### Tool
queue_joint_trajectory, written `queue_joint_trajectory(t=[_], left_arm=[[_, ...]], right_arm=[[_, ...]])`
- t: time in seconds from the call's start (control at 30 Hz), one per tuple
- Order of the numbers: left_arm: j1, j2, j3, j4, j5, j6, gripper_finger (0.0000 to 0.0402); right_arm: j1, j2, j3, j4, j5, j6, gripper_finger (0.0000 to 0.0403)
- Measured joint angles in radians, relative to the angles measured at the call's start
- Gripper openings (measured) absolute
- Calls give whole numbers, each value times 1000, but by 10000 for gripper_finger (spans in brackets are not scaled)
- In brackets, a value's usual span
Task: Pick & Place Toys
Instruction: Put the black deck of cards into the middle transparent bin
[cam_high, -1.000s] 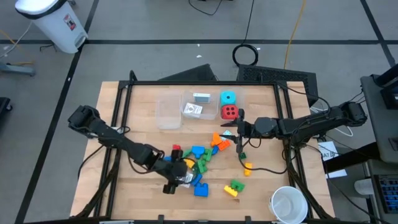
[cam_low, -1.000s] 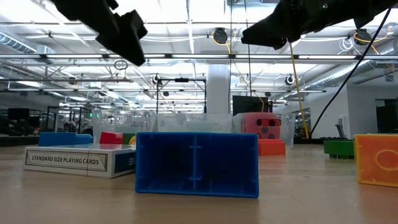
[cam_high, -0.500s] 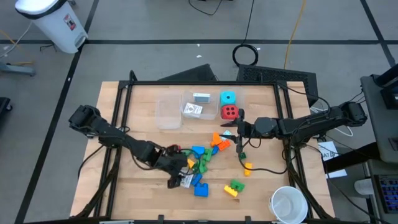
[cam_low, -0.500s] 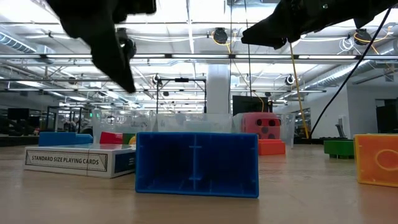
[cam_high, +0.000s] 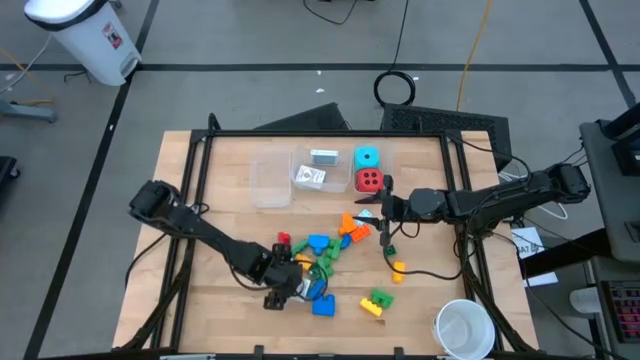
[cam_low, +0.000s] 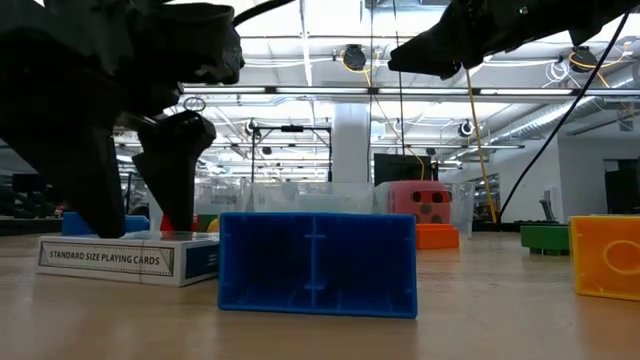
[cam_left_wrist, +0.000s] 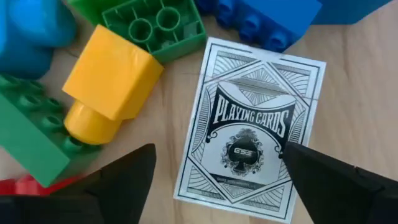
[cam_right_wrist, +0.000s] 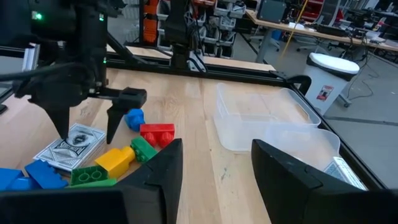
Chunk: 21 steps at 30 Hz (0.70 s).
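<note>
A pack of playing cards (cam_left_wrist: 249, 130) lies flat on the table beside a yellow brick (cam_left_wrist: 109, 78), a green brick (cam_left_wrist: 155, 25) and blue bricks. My left gripper (cam_left_wrist: 219, 149) is open and points steeply down over the pack (cam_high: 298, 290), one finger on each side. Whether the fingertips touch the pack (cam_low: 130, 258) I cannot tell. A blue brick (cam_low: 316, 264) rests on the table next to it. My right gripper (cam_high: 383, 210) hangs open and about level above the table's right half, with nothing between its fingers (cam_right_wrist: 216, 149).
Loose bricks (cam_high: 330, 248) lie mid-table, and a green-and-yellow one (cam_high: 377, 302) lies near the front. Three clear bins (cam_high: 271, 183) stand at the back, one holding cards (cam_high: 312, 176). A red die (cam_high: 369, 181) and a cyan die (cam_high: 368, 158) sit in the right-hand one. A white cup (cam_high: 463, 330) stands front right.
My left gripper has come down from well above the table to the card pack and has tipped more steeply downward. Its fingers now stand low on either side of the pack. The pack and the bricks have not moved.
</note>
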Motion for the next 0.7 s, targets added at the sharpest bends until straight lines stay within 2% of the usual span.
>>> queue_joint_trajectory(t=[0.23, 0.33, 0.47, 0.67, 0.7], left_arm=[[-6, 14, 1, 19, 15, -46, 340], [-7, 13, 1, -23, -14, -41, 341], [5, 4, 1, -86, -59, -120, 339], [46, -64, -6, -99, 70, -67, 335], [48, -83, -6, -107, 61, -67, 335]], right_arm=[[0, 0, 0, -1, -1, 3, 160], [0, 0, 0, -1, -1, 4, 160], [0, 0, 0, -2, -1, 4, 160], [13, 0, 0, -1, -1, 3, 160], [13, 0, 0, -1, -2, 2, 160]])
